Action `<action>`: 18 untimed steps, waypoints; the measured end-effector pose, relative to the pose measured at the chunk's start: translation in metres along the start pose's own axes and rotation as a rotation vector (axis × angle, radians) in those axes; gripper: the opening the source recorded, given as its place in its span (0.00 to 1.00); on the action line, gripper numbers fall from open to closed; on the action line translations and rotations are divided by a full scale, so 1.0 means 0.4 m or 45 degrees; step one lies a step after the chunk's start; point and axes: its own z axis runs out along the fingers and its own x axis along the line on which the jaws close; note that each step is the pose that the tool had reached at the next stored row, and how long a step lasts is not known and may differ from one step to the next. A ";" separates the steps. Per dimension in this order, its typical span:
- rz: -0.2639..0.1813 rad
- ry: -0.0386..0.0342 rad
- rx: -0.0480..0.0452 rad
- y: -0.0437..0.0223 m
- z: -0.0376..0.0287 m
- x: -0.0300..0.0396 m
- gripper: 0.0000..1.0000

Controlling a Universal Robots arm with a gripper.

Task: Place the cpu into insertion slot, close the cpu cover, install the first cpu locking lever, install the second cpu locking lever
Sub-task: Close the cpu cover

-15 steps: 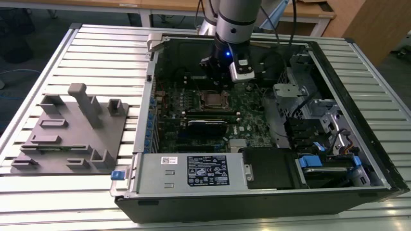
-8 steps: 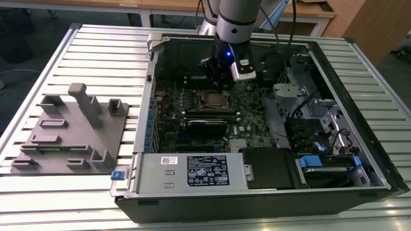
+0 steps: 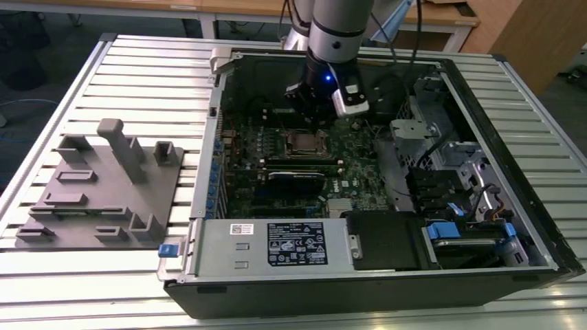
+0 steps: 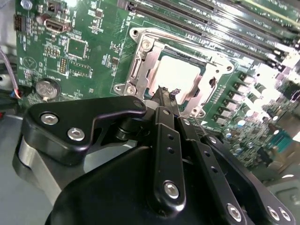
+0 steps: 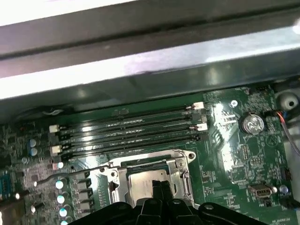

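The cpu (image 4: 176, 77) lies flat in the insertion slot (image 3: 306, 143), its pale metal top showing through the window of the cpu cover (image 4: 140, 58). The cover looks folded down over it. In the first wrist view a thin wire locking lever (image 5: 70, 171) runs out from the socket's corner over the green circuit board (image 4: 93, 28), towards a row of capacitors. It appears to be unhooked, though the angle makes that hard to confirm.

The main risk, as I judge it, is that the cover has nothing firm pinning it. If a lever is pushed at a slant or slips off the fingertips, the frame could spring up or shift the chip on its contacts. A thin round wire gives little to bear against (and the memory slots (image 5: 126, 136) and small board parts sit close by), so a slip could drive the fingertips into the board.

The end effector (image 4: 168, 93) is clenched, its two narrow tips pressed together with nothing visible between them. It hangs over the socket's edge, close above the cover, and I cannot tell whether it touches the metal. In the exterior view the arm reaches down into the open computer case (image 3: 513, 227), which lies on the slatted surface (image 3: 137, 62).
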 end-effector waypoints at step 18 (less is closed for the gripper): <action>-0.164 -0.0416 0.000 -0.003 0.011 0.007 0.10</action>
